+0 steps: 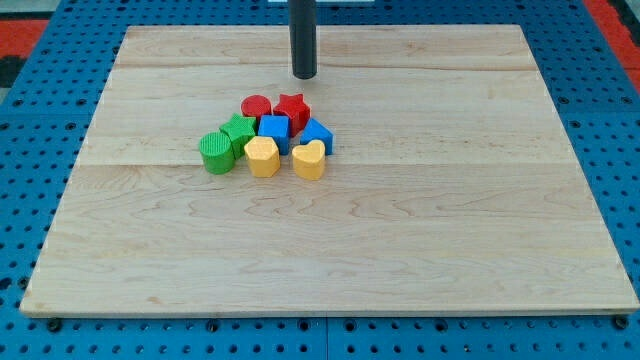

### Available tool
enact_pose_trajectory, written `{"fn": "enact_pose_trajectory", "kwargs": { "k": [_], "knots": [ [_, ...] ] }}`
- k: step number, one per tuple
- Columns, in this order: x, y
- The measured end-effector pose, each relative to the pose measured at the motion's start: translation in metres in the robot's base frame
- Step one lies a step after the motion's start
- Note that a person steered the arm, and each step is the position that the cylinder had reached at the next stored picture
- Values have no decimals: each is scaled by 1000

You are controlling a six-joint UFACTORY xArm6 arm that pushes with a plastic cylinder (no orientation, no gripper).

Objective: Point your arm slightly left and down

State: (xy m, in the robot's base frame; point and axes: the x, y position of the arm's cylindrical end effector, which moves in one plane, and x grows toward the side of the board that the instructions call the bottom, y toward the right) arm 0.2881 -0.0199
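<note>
My dark rod comes down from the view's top, and my tip (304, 75) rests on the wooden board (450, 230), a short way above the block cluster and apart from it. The cluster sits left of the board's centre. It holds a red cylinder (256, 106), a red star-shaped block (292, 108), a blue block (274, 129), another blue block (316, 135), a green star-shaped block (238, 131), a green cylinder (215, 152), a yellow hexagonal block (262, 156) and a yellow heart-shaped block (309, 160). The blocks touch or nearly touch one another.
The board lies on a blue perforated table (30, 130). A red area (20, 40) shows at the view's top left, and another red area shows at the top right (615, 20).
</note>
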Motion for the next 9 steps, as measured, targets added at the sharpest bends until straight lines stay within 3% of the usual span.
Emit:
{"fn": "enact_pose_trajectory", "kwargs": {
  "k": [1, 2, 4, 6, 9],
  "knots": [
    [0, 16],
    [-19, -32],
    [-23, -191],
    [47, -253],
    [180, -221]
  ]
}}
